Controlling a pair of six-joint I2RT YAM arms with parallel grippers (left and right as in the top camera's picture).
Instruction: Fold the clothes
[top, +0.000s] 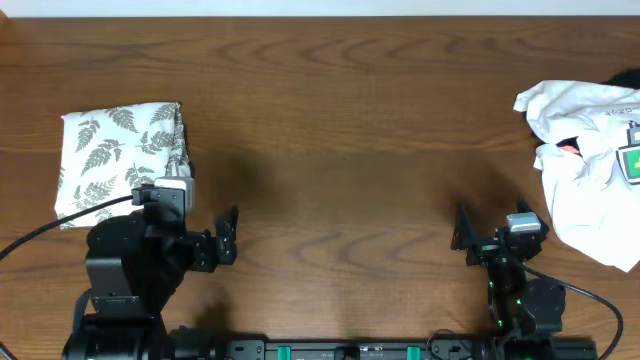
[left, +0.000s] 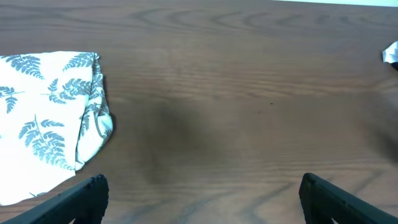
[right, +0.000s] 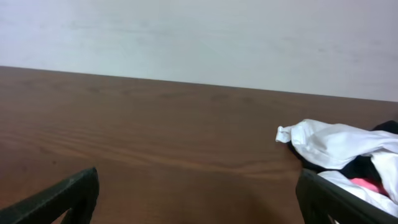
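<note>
Overhead showed the clothes folded square, forward-left of the left gripper; it and the right gripper gaped empty; folding judged complete, any next move merely tidying the loose edge.

The clothes lie on the tabletop at nine o'clock, another garment heap at three (well apart); left pincer at seven, right pincer at five.

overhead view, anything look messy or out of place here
One thing: the white garment with a green-and-yellow tag lies crumpled in a heap at the far right, running out of the picture, a pink scrap showing in its folds. The fern-print garment on the left sits folded in a tidy square.
</note>
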